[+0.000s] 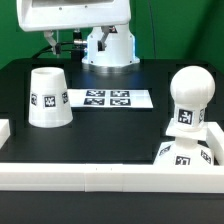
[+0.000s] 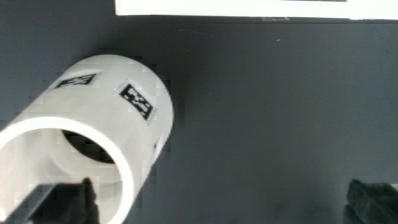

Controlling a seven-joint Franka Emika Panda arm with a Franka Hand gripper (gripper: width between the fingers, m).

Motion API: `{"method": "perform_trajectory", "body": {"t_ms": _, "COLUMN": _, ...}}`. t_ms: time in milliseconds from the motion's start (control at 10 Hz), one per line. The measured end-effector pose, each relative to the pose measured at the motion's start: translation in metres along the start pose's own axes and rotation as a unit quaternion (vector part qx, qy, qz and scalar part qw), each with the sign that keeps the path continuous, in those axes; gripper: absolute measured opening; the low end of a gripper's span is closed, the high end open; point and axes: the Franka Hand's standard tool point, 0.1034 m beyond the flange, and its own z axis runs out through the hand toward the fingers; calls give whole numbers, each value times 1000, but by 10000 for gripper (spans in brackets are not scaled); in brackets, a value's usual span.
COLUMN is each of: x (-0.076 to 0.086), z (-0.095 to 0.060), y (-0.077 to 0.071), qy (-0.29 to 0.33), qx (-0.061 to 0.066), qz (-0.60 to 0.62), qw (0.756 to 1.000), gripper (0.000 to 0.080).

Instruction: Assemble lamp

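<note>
Lamp parts, three items, all white plastic with black-and-white square tags; you will find them on the black table (image 1: 120,125) as follows.

Item 1: shade (image 1: 48,98). Tapered cup form, standing with its narrow end up toward the exterior view's left, tags on its side wall. It sits just beside the marker board (image 1: 108,98), on that board's left in the exterior view, and well apart from the other two parts. In the wrist view you see the same shade (image 2: 103,120) from above at an angle, its open hollow turned toward the camera.

Item 2: bulb (image 1: 188,97). Round ball on a short neck, upright at the exterior view's right, seated on item 3, two tags on the neck.

Item 3: base block (image 1: 183,155). Flat block under the bulb, near the white rail (image 1: 100,176) that crosses the front of the exterior view. Its lower part is hidden behind that rail, so you cannot check its full outline.

Gripper (image 2: 217,202): your wrist view shows two dark fingertips (image 2: 59,203) set wide apart, one at each lower corner. One fingertip overlaps the shade's rim in the picture; whether it touches is not clear. Nothing is clamped between them. The white robot body (image 1: 108,45) stands behind the marker board.
</note>
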Motion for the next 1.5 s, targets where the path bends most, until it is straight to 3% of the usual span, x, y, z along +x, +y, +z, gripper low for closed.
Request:
{"method": "perform_trajectory", "body": {"t_ms": 400, "x": 6, "z": 11, "y": 15, "qy": -5, "qx": -6, "qz": -37, "qw": 999, "gripper": 699}}
{"method": "perform_trajectory", "body": {"t_ms": 1000, "x": 9, "z": 45, "y": 29, "qy": -11, "qx": -21, "qz": -51, "qw": 998, "gripper": 699}}
{"method": "perform_trajectory", "body": {"t_ms": 1300, "x": 7, "z": 46, "y": 31, "qy": -14, "qx": -20, "qz": -51, "qw": 998, "gripper": 687}}
{"method": "perform_trajectory", "body": {"t_ms": 1500, "x": 7, "z": 46, "y": 31, "qy": -15, "qx": -20, "qz": -51, "qw": 998, "gripper": 334}}
